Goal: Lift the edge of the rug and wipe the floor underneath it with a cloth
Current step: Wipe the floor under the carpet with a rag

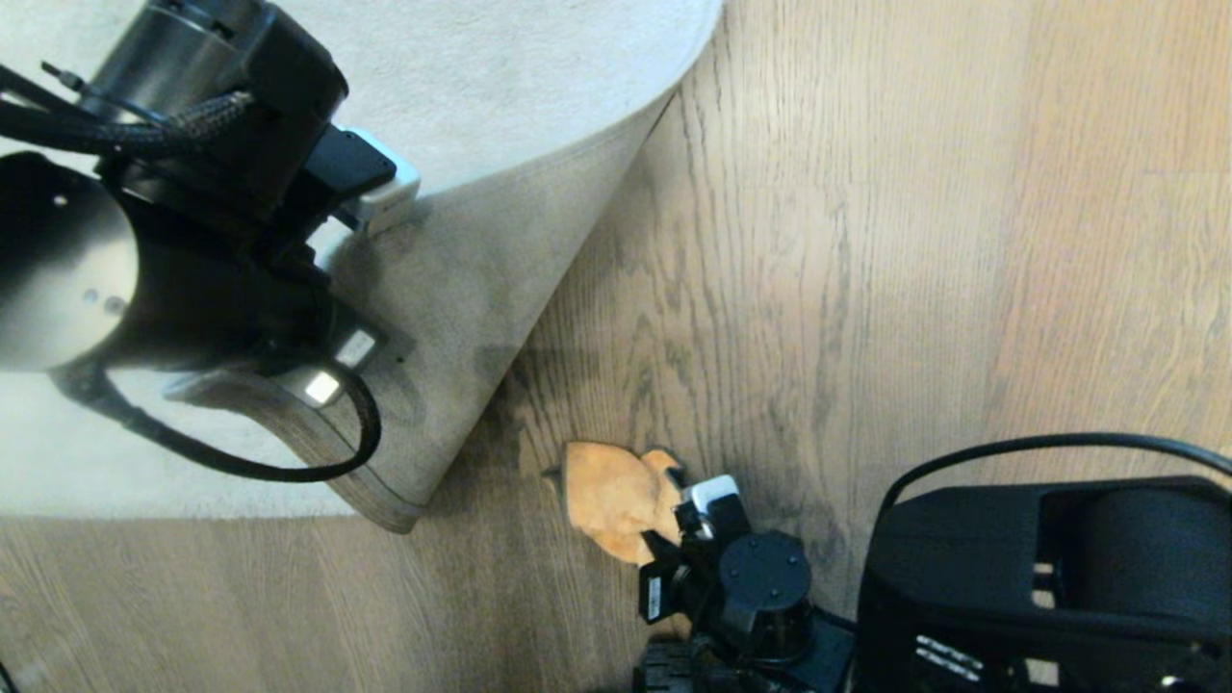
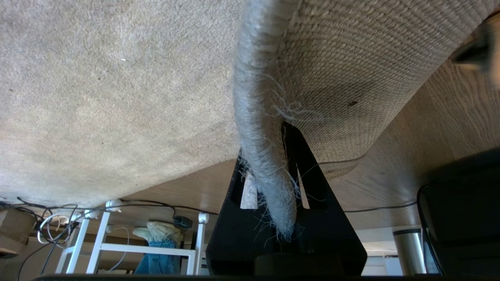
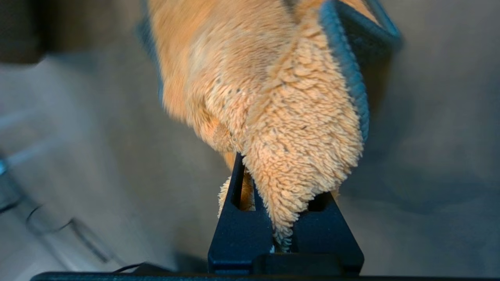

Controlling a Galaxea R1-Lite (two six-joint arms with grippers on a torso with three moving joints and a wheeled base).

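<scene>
1. The floor (image 1: 866, 241): brown-grey wood-grain planks filling the right and lower parts of the head view, with a bared strip beside the raised rug.
2. Rug (image 1: 500, 87): pale grey short pile, lying at upper left of the head view.
3. The rug edge (image 2: 265, 156): corner lifted off the floor and folded back, so that the beige woven backing (image 2: 351, 70) faces outward; frayed threads hang from the border.
4. Left gripper (image 2: 273, 171): at left in the head view, fingers clamped together on the rug edge, holding it raised.
5. Right gripper (image 3: 281, 218): low at centre-right of the head view, fingers closed tightly on the cloth.
6. Cloth (image 1: 616, 496): orange and fluffy with a dark blue hem, bunched in the right gripper just beside the lifted corner.
</scene>
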